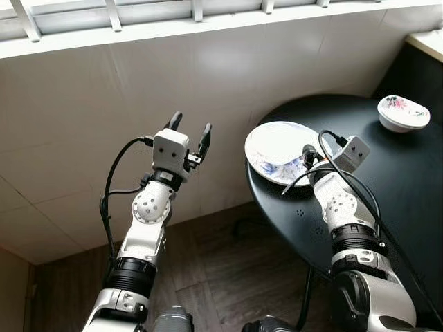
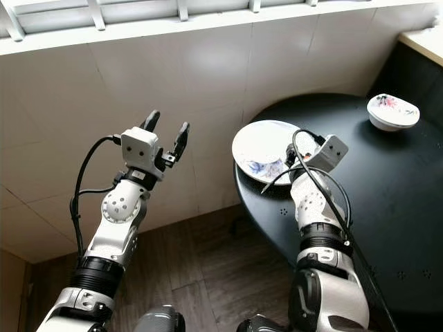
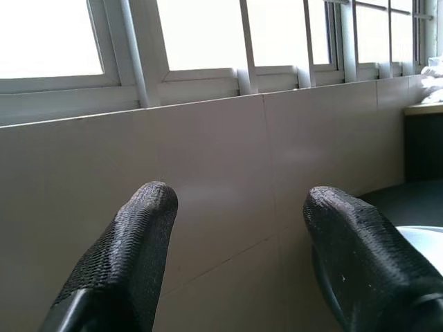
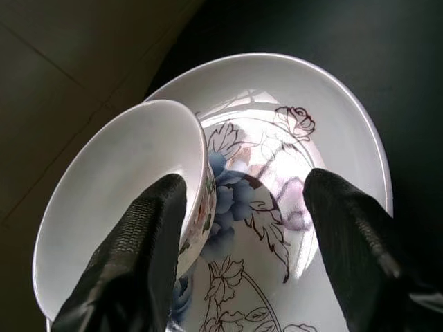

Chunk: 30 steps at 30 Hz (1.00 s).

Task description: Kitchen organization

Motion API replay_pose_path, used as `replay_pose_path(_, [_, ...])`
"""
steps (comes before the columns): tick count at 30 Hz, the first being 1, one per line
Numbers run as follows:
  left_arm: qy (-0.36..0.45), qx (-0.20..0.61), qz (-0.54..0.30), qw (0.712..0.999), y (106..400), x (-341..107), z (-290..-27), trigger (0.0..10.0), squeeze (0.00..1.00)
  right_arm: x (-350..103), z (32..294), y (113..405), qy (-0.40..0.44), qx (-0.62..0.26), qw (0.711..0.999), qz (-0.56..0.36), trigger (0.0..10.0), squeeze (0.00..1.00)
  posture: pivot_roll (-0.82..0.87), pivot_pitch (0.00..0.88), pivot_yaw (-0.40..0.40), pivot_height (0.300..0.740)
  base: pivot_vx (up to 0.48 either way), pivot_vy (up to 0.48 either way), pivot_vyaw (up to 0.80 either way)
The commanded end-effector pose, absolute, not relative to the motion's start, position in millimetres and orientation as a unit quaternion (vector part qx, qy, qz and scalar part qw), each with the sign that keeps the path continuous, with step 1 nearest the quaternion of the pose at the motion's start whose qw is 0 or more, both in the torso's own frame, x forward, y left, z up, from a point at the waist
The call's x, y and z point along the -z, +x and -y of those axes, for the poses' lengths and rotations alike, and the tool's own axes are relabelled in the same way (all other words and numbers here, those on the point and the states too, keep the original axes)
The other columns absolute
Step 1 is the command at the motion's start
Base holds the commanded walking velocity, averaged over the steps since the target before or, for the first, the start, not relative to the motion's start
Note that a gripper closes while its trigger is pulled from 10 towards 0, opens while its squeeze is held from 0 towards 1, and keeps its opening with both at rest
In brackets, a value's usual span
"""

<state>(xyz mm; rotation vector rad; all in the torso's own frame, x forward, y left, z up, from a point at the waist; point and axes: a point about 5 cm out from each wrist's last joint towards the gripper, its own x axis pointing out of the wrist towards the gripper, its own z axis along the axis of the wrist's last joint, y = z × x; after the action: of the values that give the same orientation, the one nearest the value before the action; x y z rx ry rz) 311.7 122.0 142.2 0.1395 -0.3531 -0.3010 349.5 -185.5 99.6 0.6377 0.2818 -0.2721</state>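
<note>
A large white plate [image 1: 277, 149] with a blue flower pattern lies at the left edge of the round black table [image 1: 387, 187]. In the right wrist view a small white bowl [image 4: 118, 187] with a flowered outer wall rests tilted on this plate [image 4: 304, 124]. My right gripper [image 4: 246, 187] hangs over the plate, open, one finger [image 4: 138, 256] lying against the inside of the bowl's rim and the other well clear. My left gripper [image 1: 190, 131] is raised in front of the tiled wall, left of the table, open and holding nothing.
A second flowered bowl [image 1: 403, 112] stands at the table's far right. A tiled wall [image 1: 83, 104] under a barred window runs across the back. A counter edge [image 1: 426, 43] shows at the top right. Dark wooden floor [image 1: 221, 270] lies below between my arms.
</note>
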Motion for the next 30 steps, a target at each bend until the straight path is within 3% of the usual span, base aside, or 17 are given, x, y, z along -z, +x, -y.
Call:
replay_pose_path(1, [0.073,0.156,0.171,0.970,311,-141,-118,10.0,0.00,-103,185,348,0.316,0.134,0.929,-0.137,10.0,0.00,0.16,0.000,-0.069,0.740,0.000,0.000,0.00])
replay_pose_path(16, [0.073,0.158,0.168,0.970,311,-140,-117,10.0,0.00,-110,199,357,0.316,0.137,0.928,-0.139,10.0,0.00,0.16,0.000,-0.069,0.740,0.000,0.000,0.00])
replay_pose_path(30, [0.075,0.159,0.167,0.970,311,-140,-116,10.0,0.00,-102,186,369,0.319,0.077,0.931,-0.161,10.0,0.00,0.17,0.000,-0.065,0.740,0.000,0.000,0.00])
